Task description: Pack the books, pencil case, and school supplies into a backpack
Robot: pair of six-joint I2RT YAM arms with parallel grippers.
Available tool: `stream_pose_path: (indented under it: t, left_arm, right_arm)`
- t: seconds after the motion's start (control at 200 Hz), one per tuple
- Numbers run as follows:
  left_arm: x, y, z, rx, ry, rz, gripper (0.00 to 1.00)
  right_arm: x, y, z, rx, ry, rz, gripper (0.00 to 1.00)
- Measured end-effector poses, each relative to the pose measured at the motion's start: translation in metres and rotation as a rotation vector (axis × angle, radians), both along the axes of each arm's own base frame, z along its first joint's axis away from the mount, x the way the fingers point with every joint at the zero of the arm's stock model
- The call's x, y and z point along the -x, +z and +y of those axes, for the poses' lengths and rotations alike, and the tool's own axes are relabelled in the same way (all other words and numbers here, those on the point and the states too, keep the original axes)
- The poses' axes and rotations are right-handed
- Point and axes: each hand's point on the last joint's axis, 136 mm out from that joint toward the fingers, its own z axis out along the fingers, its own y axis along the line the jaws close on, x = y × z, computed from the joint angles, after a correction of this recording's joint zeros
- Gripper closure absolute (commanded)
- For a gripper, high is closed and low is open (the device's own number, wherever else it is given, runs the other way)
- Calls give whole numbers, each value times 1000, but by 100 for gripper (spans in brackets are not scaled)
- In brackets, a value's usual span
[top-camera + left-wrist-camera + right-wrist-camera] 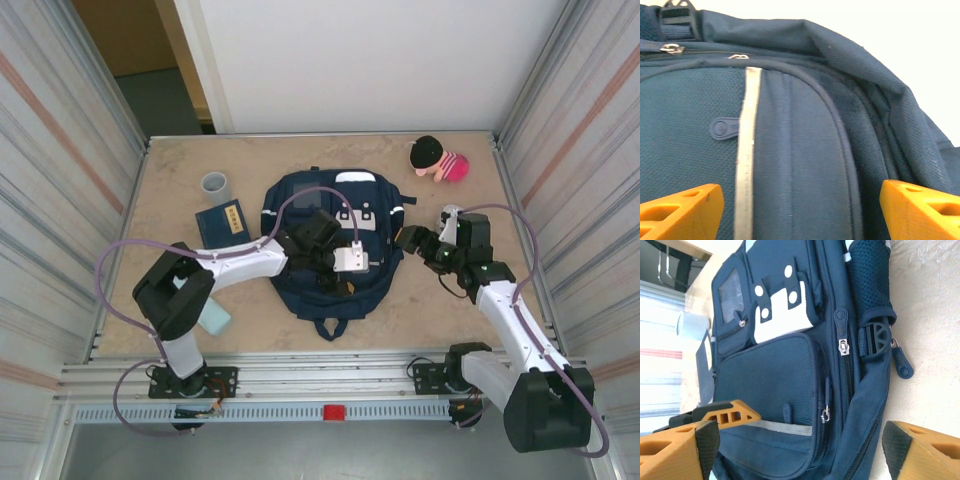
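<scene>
The navy backpack (335,215) lies flat mid-table, front up, its zippers closed. My left gripper (335,278) hovers low over its front pocket, open; the orange fingertips (682,210) straddle navy fabric and a pale stripe (747,160), gripping nothing. My right gripper (415,243) is open beside the bag's right edge, facing the backpack (790,380); one left fingertip (730,413) shows there. The thin dark book (222,221) lies left of the bag. The pale teal pencil case (213,317) lies at the near left, partly under the left arm.
A grey cup (215,184) stands behind the book. A pink and black plush toy (438,158) sits at the back right. Corrugated walls close in both sides of the table. Bare tabletop (440,300) lies between the bag and the right arm.
</scene>
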Motion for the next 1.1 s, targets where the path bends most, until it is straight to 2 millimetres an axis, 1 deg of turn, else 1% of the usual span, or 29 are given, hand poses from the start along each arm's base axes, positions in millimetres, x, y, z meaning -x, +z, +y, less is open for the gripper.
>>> stream_pose_path:
  t: [0.065,0.14,0.215,0.256,0.346,0.381,0.396,0.421,0.506,0.576,0.661,0.797,0.882,0.902,0.972,1.057,1.102]
  left_arm:
    - [3,-4,1,0,-1,5,17]
    - [3,-4,0,4,4,5,19]
    - [-2,-5,1,-6,29,-12,25]
    - [-6,-6,1,-15,53,-30,32]
    - [-15,-11,1,-37,95,-69,64]
    - [-16,-14,1,-48,100,-75,87]
    - [-15,-14,1,-48,104,-74,94]
    - [-14,-15,0,-50,102,-79,100]
    - [-12,-6,-2,-28,91,-87,100]
    - [-11,9,0,9,83,-87,100]
    - [-11,37,9,75,73,-56,100]
    - [-19,87,29,193,69,-10,100]
    - [-27,114,43,262,69,11,100]
    - [-28,119,46,277,69,17,100]
    - [-32,133,58,321,69,37,100]
    - [-34,143,69,358,66,69,100]
    - [-36,147,75,375,64,87,100]
  right_arm:
    - [1,-2,0,0,0,3,14]
    - [1,-3,0,0,0,6,14]
    - [1,-3,0,0,0,2,14]
    - [0,-2,0,0,0,0,14]
    - [1,-3,0,-1,0,-3,14]
    - [1,-3,0,0,1,-2,14]
    - [1,-3,0,0,1,-4,14]
    - [2,-4,0,1,2,-4,14]
    - [4,-2,0,4,16,-26,12]
    - [5,2,1,4,34,-72,12]
    - [9,9,2,17,69,-157,12]
    - [14,17,4,77,142,-310,14]
    - [16,18,5,123,177,-382,15]
    - [16,17,5,137,186,-399,17]
    - [16,13,4,170,204,-435,19]
    - [13,5,3,194,214,-450,21]
    - [9,1,3,206,225,-451,24]
